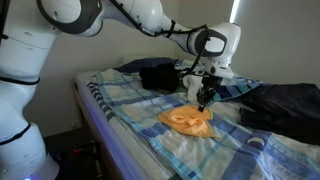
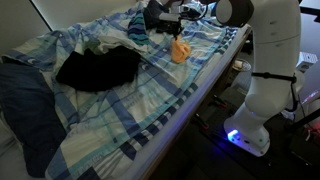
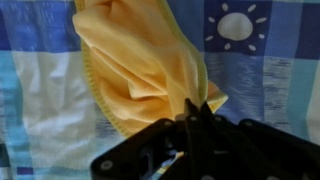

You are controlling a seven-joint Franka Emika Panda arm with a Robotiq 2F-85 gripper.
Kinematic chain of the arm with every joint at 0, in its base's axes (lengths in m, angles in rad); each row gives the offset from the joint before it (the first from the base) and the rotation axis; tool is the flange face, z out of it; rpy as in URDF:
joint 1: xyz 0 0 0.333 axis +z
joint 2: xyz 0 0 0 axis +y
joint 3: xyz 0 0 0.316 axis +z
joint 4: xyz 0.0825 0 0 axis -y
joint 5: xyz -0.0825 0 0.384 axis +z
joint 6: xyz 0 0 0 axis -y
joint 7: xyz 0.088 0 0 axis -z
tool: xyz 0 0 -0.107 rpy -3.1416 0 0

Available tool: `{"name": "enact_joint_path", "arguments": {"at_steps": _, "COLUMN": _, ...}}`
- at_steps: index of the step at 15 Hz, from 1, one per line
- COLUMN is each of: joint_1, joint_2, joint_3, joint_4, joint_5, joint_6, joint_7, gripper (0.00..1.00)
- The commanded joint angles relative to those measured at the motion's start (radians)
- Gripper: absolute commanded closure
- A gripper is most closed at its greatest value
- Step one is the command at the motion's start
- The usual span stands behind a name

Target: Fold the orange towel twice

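The orange towel (image 1: 190,119) lies crumpled on the blue-and-white plaid bedsheet (image 1: 130,110). It also shows in the other exterior view (image 2: 180,50) and fills the upper middle of the wrist view (image 3: 140,65). My gripper (image 1: 204,98) holds up a fold of the towel; it also shows in the other exterior view (image 2: 178,36). In the wrist view the fingers (image 3: 194,110) are pressed together on a fold of the towel, which is lifted up from the sheet.
Dark clothes (image 1: 160,76) lie behind the towel near the bed's far side; more dark clothes (image 1: 285,105) lie at the right. They also show as a black heap (image 2: 98,68). The bed edge (image 2: 190,100) runs beside the robot base.
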Motion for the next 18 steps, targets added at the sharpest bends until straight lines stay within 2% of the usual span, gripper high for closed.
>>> {"name": "enact_joint_path", "arguments": {"at_steps": 1, "joint_1": -0.035, "joint_2": 0.015, "joint_3": -0.01, "joint_4": 0.052, "joint_5": 0.021, "joint_6": -0.061, "joint_7": -0.013, "gripper": 0.98}}
{"name": "enact_joint_path", "arguments": {"at_steps": 10, "joint_1": -0.088, "joint_2": -0.007, "joint_3": -0.031, "joint_4": -0.012, "joint_5": 0.019, "joint_6": -0.057, "joint_7": -0.035, "gripper": 0.98}}
{"name": "enact_joint_path", "arguments": {"at_steps": 18, "joint_1": -0.091, "joint_2": 0.003, "joint_3": -0.033, "joint_4": -0.069, "joint_5": 0.022, "joint_6": -0.088, "joint_7": -0.041, "gripper": 0.98}}
